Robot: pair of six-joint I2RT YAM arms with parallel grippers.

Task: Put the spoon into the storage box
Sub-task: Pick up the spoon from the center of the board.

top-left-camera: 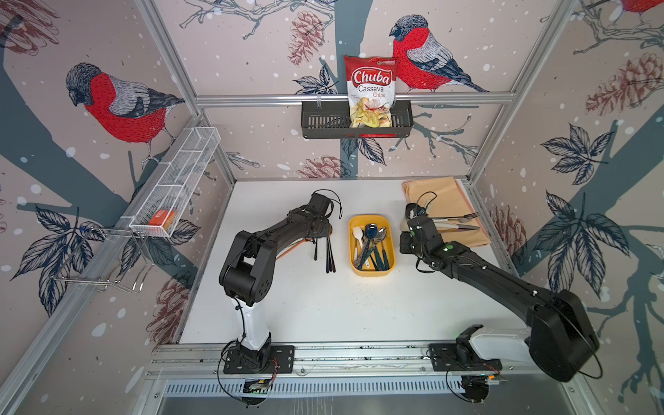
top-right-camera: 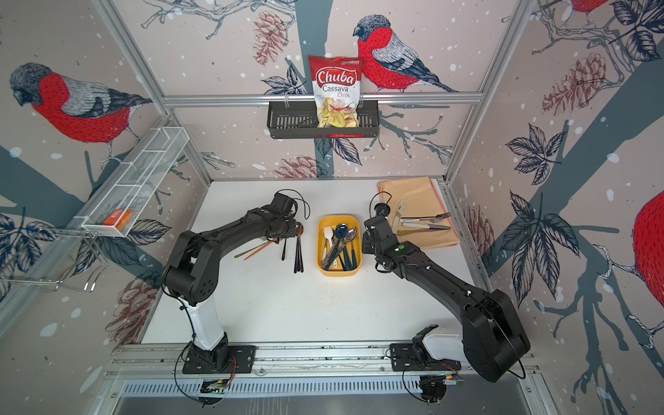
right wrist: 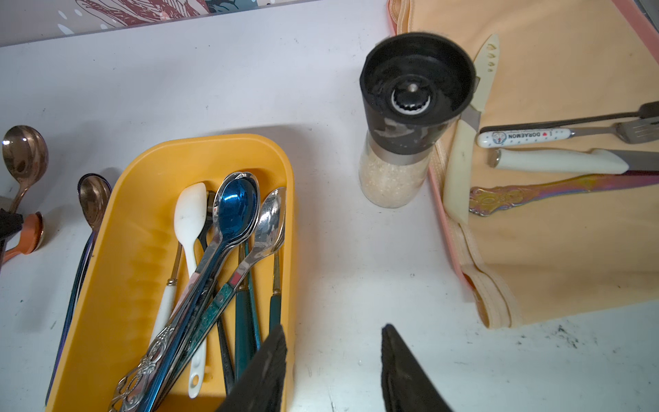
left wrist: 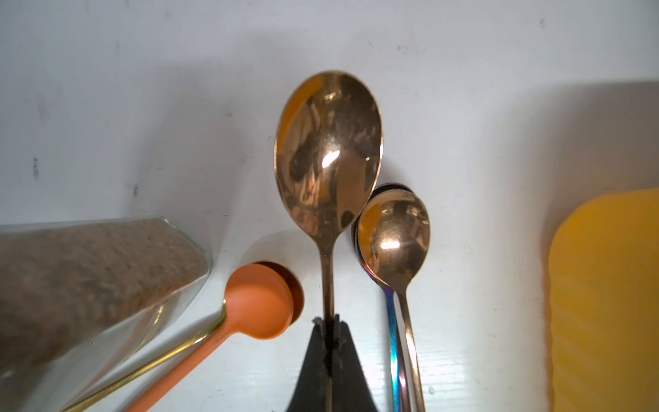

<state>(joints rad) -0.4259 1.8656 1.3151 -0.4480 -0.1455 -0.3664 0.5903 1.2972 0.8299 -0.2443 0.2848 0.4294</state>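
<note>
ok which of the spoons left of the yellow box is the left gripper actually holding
The large rose-gold spoon: the left gripper is shut on its handle. The smaller gold spoon and orange spoon lie free beside it.

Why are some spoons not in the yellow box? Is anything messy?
Several spoons lie on the table beside the storage box, not sorted yet. The left gripper grips a copper spoon. Nothing looks spilled.

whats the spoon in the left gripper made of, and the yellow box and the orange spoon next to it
Spoon clamped in the left gripper: looks like polished metal with a rose-gold or copper finish; it mirrors its surroundings sharply.
Storage box: likely plastic; opaque yellow, rounded moulded corners, dull sheen.
Orange spoon: matte bowl with no reflections, perhaps silicone or coated; cannot tell which.
</note>
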